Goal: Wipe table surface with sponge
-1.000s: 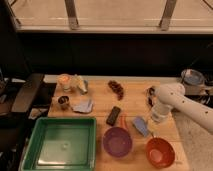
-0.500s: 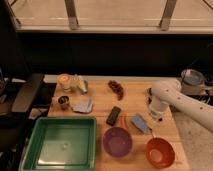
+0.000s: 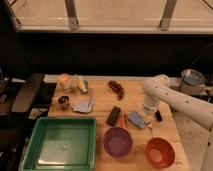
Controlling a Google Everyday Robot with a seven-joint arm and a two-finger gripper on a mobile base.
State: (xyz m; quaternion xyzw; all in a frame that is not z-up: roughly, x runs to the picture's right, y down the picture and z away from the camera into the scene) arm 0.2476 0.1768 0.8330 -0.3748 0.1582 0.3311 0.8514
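The blue-grey part of my gripper is above the wooden table (image 3: 100, 97), right of centre, to the right of a black bar (image 3: 114, 115). My gripper (image 3: 152, 113) hangs from the white arm (image 3: 172, 97), which reaches in from the right. It points down at the table just behind the orange bowl, close to it. It does not touch the table.
A green bin (image 3: 61, 144) stands at the front left. A purple bowl (image 3: 118, 141) and an orange bowl (image 3: 160, 152) are at the front. A crumpled grey cloth (image 3: 83, 106), a small cup (image 3: 63, 101), snack items (image 3: 117, 89) and a jar (image 3: 64, 80) lie further back.
The arm has shifted slightly left and back, bringing the gripper with its blue-grey part along. The objects on the table have not moved.
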